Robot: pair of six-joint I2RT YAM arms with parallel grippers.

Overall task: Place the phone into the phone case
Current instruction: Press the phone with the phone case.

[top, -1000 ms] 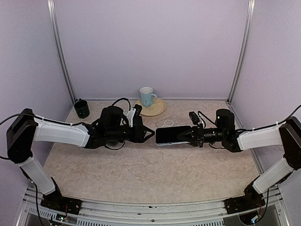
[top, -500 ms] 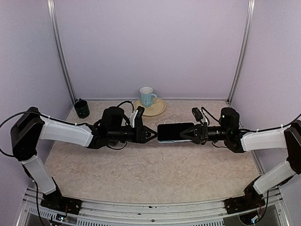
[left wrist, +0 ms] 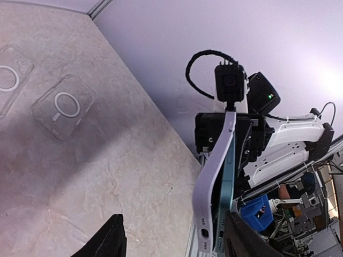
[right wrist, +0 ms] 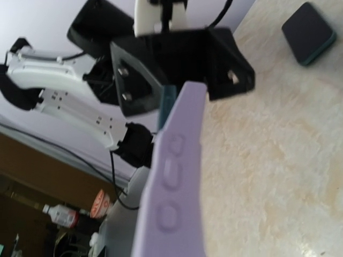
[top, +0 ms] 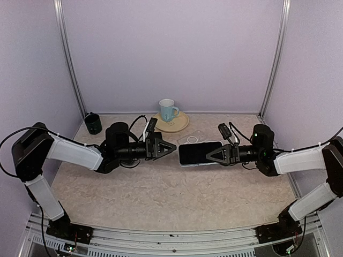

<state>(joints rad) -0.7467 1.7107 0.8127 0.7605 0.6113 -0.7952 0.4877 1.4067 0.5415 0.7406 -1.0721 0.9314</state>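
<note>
My right gripper (top: 213, 155) is shut on a lilac phone case (top: 199, 153) and holds it level above the table, its short end toward the left arm. A teal phone (left wrist: 224, 187) lies against the case (left wrist: 210, 184); at the near end the two stand slightly apart. In the right wrist view the case edge (right wrist: 172, 182) with its buttons fills the foreground, and the phone (right wrist: 167, 100) shows behind it. My left gripper (top: 170, 150) is open and empty, just left of the phone's end. Its fingers (left wrist: 107, 242) stand wide either side of that end without touching.
Two clear phone cases (left wrist: 64, 99) lie on the table; one shows behind the phone (top: 193, 138). A mug (top: 168, 110) stands on a round coaster at the back. A black cup (top: 93, 123) is at the back left. A dark flat pad (right wrist: 309, 24) lies on the table.
My left arm has risen a little and turned, still beside the phone's end, with its fingers apart. The right gripper still holds the case and phone in nearly the same spot.
</note>
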